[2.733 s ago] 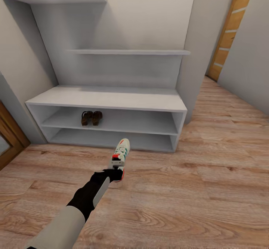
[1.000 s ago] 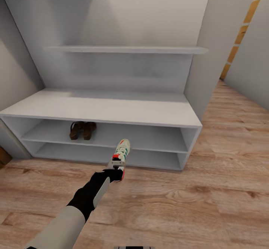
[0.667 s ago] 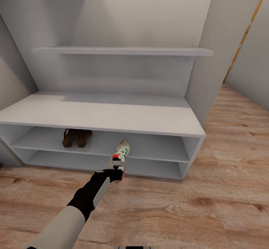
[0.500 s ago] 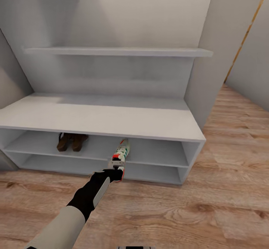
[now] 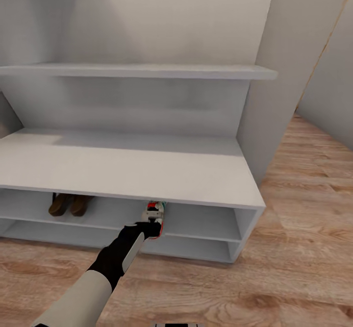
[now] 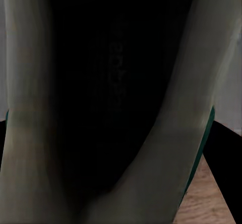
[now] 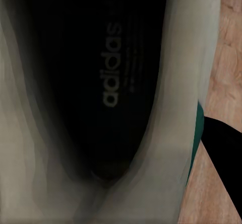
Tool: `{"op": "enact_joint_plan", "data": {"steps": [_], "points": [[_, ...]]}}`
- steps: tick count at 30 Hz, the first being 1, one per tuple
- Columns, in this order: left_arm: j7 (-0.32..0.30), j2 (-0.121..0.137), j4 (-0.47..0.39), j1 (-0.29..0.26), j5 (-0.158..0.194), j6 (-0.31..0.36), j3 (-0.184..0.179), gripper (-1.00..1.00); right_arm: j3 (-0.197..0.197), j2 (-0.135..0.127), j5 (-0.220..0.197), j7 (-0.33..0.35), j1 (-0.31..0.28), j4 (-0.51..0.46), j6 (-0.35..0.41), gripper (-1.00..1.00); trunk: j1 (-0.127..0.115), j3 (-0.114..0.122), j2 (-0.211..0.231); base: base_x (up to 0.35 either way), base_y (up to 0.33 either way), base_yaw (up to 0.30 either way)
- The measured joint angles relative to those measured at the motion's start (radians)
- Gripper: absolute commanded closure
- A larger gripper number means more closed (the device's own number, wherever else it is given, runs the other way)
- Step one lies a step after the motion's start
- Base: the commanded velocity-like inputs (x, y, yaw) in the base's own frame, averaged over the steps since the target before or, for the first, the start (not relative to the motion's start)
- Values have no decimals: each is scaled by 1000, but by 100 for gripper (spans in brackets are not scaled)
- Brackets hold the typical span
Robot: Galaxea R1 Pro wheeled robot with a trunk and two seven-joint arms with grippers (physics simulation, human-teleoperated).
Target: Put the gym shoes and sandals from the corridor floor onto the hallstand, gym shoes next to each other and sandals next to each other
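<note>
Sandals [image 5: 69, 204]: paired on the upper cubby shelf, far left; drifted left in view as the base closed in.
Left gripper [image 5: 152, 217]: clamped on a gym shoe [image 5: 156, 213], toe now under the hallstand [image 5: 147, 170] bench top.
Right gripper: a second gym shoe [image 7: 116, 103] close before its camera; grip cannot be told.
Implication: ready to set down on the shelf.

— How is the scene taken in from the head?
— It is viewed from above and behind the left gripper [image 5: 152, 217], looking forward and down onto the hallstand [image 5: 127, 170] just ahead of it.
— And from the wrists?
— A gym shoe [image 6: 116, 108] interior is seen very close; another gym shoe [image 7: 101, 93] likewise. Wood floor [image 7: 229, 58] is shared.
</note>
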Motion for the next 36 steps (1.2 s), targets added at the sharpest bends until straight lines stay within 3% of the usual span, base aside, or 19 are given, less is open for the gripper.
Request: {"op": "enact_joint_plan", "data": {"steps": [6, 24, 25, 36], "points": [[-1, 0, -3, 0, 10, -1, 0, 100, 0, 0, 0, 0, 0, 0, 0, 100, 1, 0, 0, 300, -22, 0], [-2, 0, -4, 0, 13, -1, 0, 100, 0, 0, 0, 0, 0, 0, 0, 100, 1, 0, 0, 13, 0, 0], [-2, 0, -5, 0, 14, -1, 1, -100, 0, 0, 0, 0, 0, 0, 0, 100, 1, 0, 0, 0, 0, 0], [-3, 0, 0, 1, 12, -1, 3, -100, 0, 0, 0, 0, 0, 0, 0, 100, 1, 0, 0, 0, 0, 0]]}}
